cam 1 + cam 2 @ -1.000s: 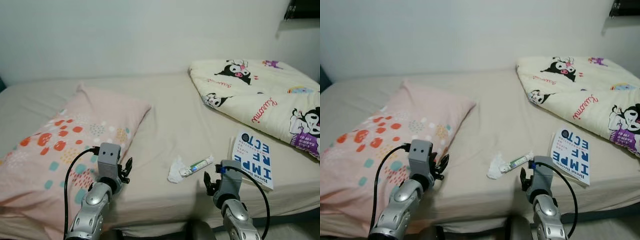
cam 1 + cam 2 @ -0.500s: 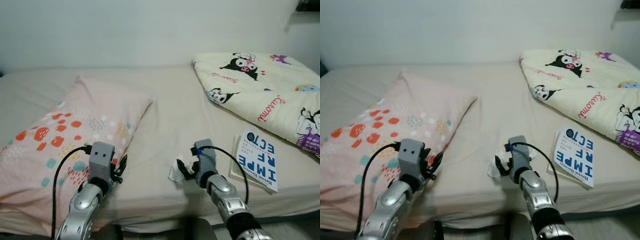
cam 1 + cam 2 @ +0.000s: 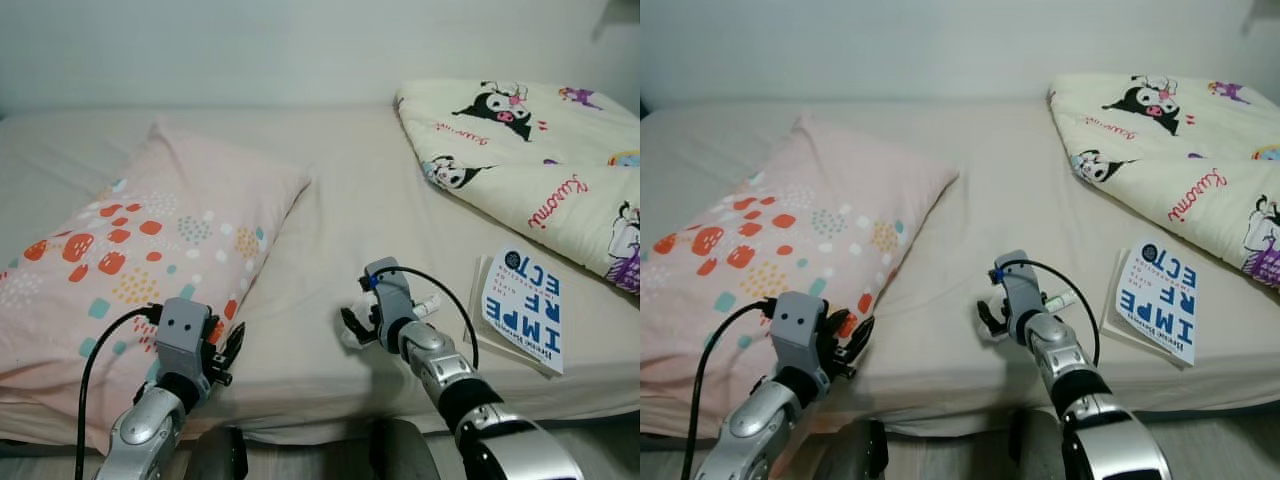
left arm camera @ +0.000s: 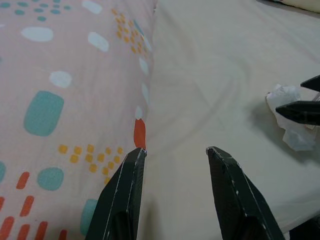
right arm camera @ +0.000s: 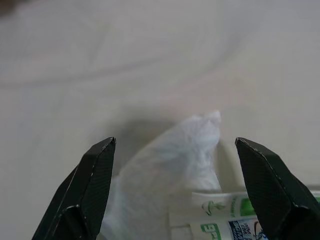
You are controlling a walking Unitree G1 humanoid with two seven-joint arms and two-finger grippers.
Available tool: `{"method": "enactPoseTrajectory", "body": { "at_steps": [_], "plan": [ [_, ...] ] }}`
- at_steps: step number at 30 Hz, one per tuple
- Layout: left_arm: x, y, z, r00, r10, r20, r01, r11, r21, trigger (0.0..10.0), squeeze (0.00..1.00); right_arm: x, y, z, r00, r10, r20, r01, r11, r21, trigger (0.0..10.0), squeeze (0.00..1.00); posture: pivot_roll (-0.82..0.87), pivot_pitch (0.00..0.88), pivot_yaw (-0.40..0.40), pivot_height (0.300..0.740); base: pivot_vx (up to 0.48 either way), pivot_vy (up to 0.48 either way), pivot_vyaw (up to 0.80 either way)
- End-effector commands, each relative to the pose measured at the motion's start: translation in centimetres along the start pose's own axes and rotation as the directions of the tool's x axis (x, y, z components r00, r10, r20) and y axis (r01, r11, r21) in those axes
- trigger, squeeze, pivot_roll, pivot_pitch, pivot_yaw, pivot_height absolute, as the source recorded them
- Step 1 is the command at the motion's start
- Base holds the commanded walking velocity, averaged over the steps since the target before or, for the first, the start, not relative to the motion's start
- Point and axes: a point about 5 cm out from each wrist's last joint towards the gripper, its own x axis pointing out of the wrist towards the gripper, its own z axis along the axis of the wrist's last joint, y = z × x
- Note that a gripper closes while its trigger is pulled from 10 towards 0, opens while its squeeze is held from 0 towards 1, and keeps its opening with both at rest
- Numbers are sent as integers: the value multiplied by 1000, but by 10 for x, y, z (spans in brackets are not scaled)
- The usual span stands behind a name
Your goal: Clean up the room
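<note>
Tissue (image 5: 172, 160), crumpled white, lay on the bed (image 3: 340, 200) near its front edge, touching a small tube (image 5: 220, 222). Your right claw (image 5: 175, 190) sat spread wide just over the tissue, gripping nothing. Book (image 3: 523, 322) lay just beyond the tube, folded cartoon blanket (image 3: 530, 160) past it. Your left claw (image 4: 175, 195) hung parted and empty at the edge of the pink pillow (image 3: 140, 240).

Beige-sheeted bed (image 3: 350, 210) against a plain pale wall (image 3: 250, 50), evenly lit; strip of light floor (image 3: 40, 465) below.
</note>
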Motion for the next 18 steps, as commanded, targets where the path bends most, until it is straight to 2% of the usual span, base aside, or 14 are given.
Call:
{"method": "enactPoseTrajectory", "body": {
  "at_steps": [1, 5, 6, 8, 9, 10, 11, 18],
  "plan": [
    [-4, 5, 0, 1000, 5, -14, -5, 1000, 1, 10000, 0, 0, -1, -5, 999, 1, -49, -2, 1000, -24, 10000, 0, 117, 218, -40, 593, 0, 0, 0],
    [-5, 3, 1, 1000, -8, -22, 8, 1000, -4, 10000, 0, 1, 0, -6, 996, 33, -86, -37, 998, -55, 10000, 0, 116, 218, -41, 593, 0, 0, 0],
    [-5, 3, 2, 1000, -13, -23, 13, 1000, -4, 10000, 0, 1, -1, -6, 996, 33, -87, -37, 998, -54, 4667, 0, 116, 218, -41, 593, 0, 0, 0],
    [-5, 2, 2, 1000, -19, -24, 19, 1000, -5, 10000, 0, 1, -1, -6, 996, 31, -88, -36, 998, -54, 4667, 0, 116, 218, -41, 593, 0, 0, 0],
    [-5, 1, 2, 999, -24, -26, 24, 1000, -7, 10000, 0, 1, -1, -6, 996, 30, -89, -35, 998, -53, 1686, 0, 116, 217, -41, 593, 0, 0, 0],
    [-5, 1, 2, 999, -24, -26, 24, 1000, -7, 10000, 0, 1, -1, -6, 996, 30, -89, -35, 998, -53, 1686, 0, 116, 217, -41, 593, 0, 0, 0],
    [-5, 0, 2, 999, -28, -26, 27, 1000, -7, 10000, 0, 1, -2, -6, 996, 29, -90, -34, 998, -52, 0, 0, 116, 217, -41, 593, 0, 0, 0],
    [-3, -1, 3, 999, -31, -30, 31, 999, -8, 10000, 0, 0, -5, -6, 995, 16, -94, -20, 999, -46, 0, 0, 114, 213, -43, 593, 0, 0, 0]
  ]
}}
